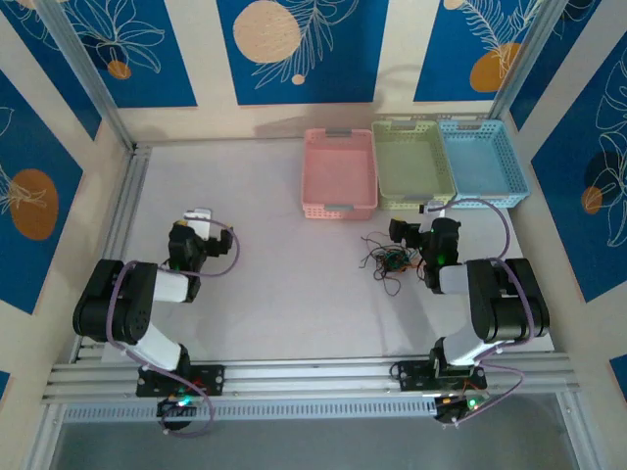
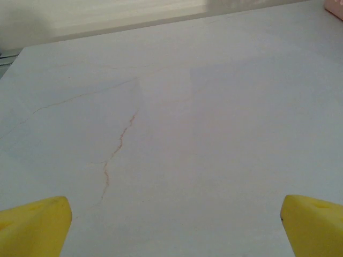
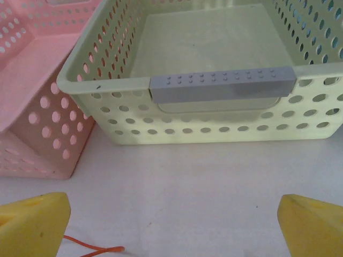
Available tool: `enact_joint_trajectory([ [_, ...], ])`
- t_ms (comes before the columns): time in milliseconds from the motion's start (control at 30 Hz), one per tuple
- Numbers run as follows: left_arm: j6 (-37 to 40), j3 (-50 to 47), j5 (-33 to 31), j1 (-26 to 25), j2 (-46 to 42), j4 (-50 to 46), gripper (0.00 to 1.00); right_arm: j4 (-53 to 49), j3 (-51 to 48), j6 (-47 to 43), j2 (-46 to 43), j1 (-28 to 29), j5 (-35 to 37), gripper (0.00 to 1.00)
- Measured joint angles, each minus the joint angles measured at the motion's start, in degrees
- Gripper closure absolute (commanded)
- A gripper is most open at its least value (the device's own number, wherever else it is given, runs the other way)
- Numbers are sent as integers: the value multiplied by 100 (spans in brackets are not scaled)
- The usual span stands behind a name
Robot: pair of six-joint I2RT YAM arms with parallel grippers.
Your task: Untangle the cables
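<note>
The cables [image 1: 385, 258] lie in a small tangled clump of black, reddish and green strands on the white table, just left of my right gripper [image 1: 409, 231]. One orange-red strand end [image 3: 102, 249] shows at the bottom left of the right wrist view. My right gripper [image 3: 174, 227] is open, with bare table between its yellow fingertips [image 3: 32, 225]. On the left side of the table, far from the clump, my left gripper [image 1: 199, 217] is open. In the left wrist view this gripper [image 2: 174, 227] has its yellow fingertips [image 2: 35, 225] wide apart over bare table.
Three perforated baskets stand in a row at the back right: pink [image 1: 339, 173], pale green [image 1: 413, 163] and light blue [image 1: 482, 161]. The green basket [image 3: 214, 91] with its grey handle is close ahead of my right gripper, the pink basket [image 3: 37, 96] beside it. A metal frame borders the table.
</note>
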Motion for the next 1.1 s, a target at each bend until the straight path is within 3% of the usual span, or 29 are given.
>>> enact_joint_trajectory([
  [1100, 0, 2, 2, 0, 0, 0, 0, -111, 63, -127, 0, -101, -551, 1],
])
